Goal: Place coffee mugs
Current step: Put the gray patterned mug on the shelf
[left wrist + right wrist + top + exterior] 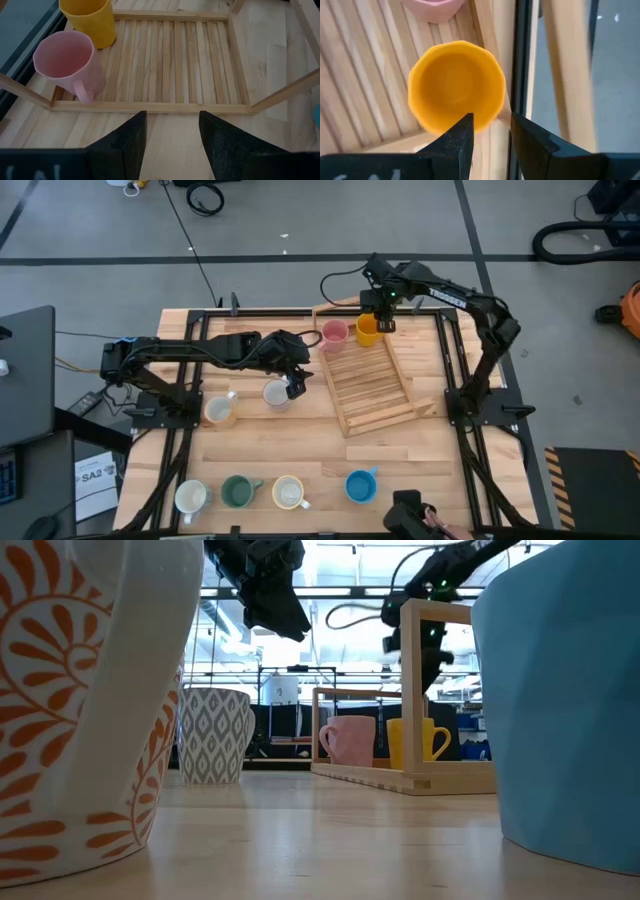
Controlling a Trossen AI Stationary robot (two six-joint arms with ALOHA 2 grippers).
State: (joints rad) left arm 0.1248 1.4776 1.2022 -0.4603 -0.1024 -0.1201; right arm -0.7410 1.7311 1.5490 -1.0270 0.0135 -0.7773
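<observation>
Two coffee mugs stand upright on their bases at the far end of a slatted wooden rack (375, 385): a pink one (334, 333) and an orange one (367, 330). My right gripper (491, 135) hangs open just above the orange mug (455, 92), near its rim, touching nothing. My left gripper (172, 140) is open and holds nothing. It hovers by the rack's left side, above a white patterned mug (276, 394). A cream mug (218, 411) stands farther left. Several more mugs line the near edge, among them a green one (238, 491) and a blue one (360, 485).
The rack (170, 60) has raised wooden frame bars (405, 690) around its far end, close to my right gripper. Most of its slats lie bare on the near side. In the low view a white mug with an orange pattern (80, 710) and the blue mug (570, 690) block the sides.
</observation>
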